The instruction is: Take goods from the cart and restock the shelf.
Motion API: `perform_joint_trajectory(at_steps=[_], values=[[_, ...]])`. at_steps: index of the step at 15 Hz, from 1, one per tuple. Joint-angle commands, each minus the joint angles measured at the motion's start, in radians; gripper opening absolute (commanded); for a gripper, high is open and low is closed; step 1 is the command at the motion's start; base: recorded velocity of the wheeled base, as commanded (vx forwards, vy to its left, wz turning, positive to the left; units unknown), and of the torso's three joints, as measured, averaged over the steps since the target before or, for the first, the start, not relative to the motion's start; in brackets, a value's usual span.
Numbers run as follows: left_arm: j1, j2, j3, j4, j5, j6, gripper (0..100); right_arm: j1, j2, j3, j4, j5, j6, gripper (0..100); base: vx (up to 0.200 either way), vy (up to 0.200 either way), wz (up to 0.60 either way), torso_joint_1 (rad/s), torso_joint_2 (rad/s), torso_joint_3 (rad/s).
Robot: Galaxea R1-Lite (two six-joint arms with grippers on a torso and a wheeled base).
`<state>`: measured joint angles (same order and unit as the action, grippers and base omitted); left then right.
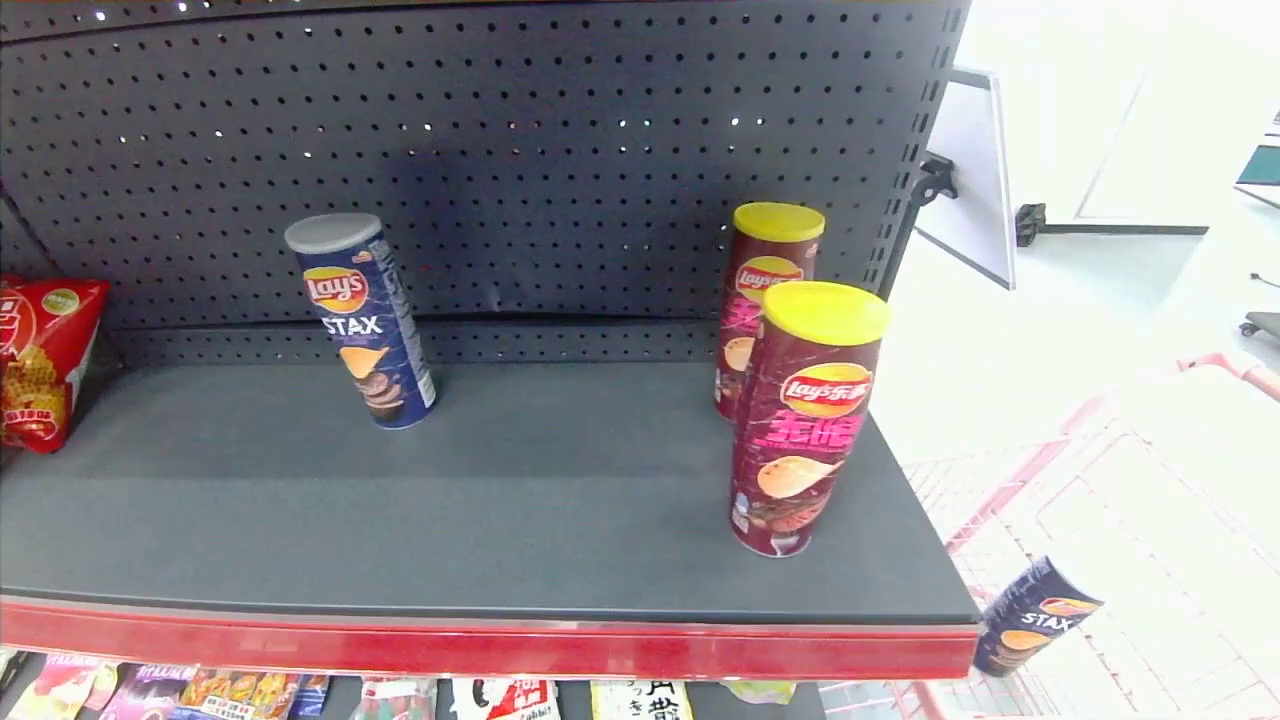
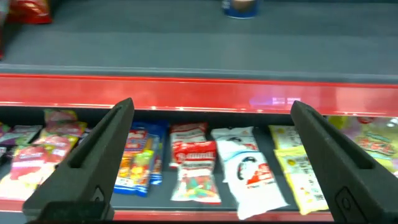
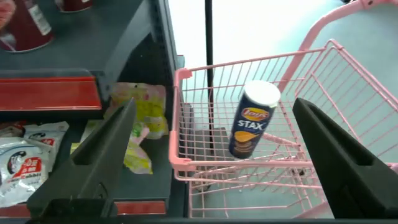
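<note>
Grippers: left gripper (image 2: pixel 211 168) and right gripper (image 3: pixel 214 165) both released, black fingers spread wide, nothing between them
Lower tier: bright plastic snack packets (image 2: pixel 199 171) lie in a row under the red strip, facing the left gripper
Cart: pink wire shopping cart (image 3: pixel 180 124) stands just beside the shelf's right end, facing the right gripper
Goods in cart: one dark blue cylindrical chip can with a white lid (image 3: pixel 252 121) stands in the basket, well apart from both grippers
Shelf: grey shelf board with a red front strip (image 1: pixel 500 500)
Near right edge: maroon chip can with a yellow lid (image 1: pixel 805 420), upright
Behind it: second maroon yellow-lidded can (image 1: pixel 765 290), close to the back panel
Left of centre: dark blue chip can with a grey lid (image 1: pixel 360 320), well apart from the maroon pair
Far left: red snack bag (image 1: pixel 40 360), against the back
Backdrop: dark perforated metal panel (image 1: pixel 500 150)
</note>
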<state>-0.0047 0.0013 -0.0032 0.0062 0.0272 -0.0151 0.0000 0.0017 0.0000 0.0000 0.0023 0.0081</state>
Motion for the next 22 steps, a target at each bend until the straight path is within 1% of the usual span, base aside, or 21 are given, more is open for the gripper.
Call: perform_joint_trajectory(at_steps=[1,18,22], values=[[0.0,0.0,0.0,0.0,0.0,0.0,100,0.0,0.001,0.0,0.0,0.001,0.0,100,0.0,-0.2,0.0,0.002,0.0,0.007],[0.0,0.0,0.0,0.0,0.0,0.0,100,0.0,0.001,0.0,0.0,0.001,0.001,100,0.0,-0.2,0.0,0.002,0.0,0.003],[0.0,0.0,0.0,0.0,0.0,0.0,100,0.0,0.001,0.0,0.0,0.001,0.001,100,0.0,0.0,0.0,0.0,0.0,0.0]])
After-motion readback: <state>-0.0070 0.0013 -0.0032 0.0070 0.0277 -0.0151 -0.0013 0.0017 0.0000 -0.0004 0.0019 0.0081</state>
